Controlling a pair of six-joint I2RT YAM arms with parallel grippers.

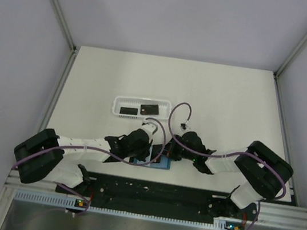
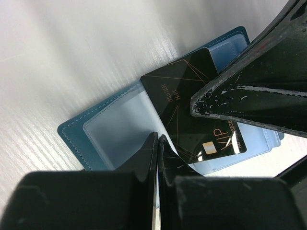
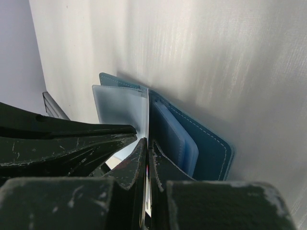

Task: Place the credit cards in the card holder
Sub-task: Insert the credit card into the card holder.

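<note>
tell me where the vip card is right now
Left wrist view, centre-right: the vip card lies slanted on the clear sleeves of the open card holder.

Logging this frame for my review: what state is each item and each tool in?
Teal-blue soft card holder: lying open.
Black credit card with gold lines: lying across the open holder.
Two plain black cards: lying in the white plastic basket tray.
Left tool: shut, tips beside that card.
Right tool: shut on the holder's clear plastic leaf, leaf upright.
</note>
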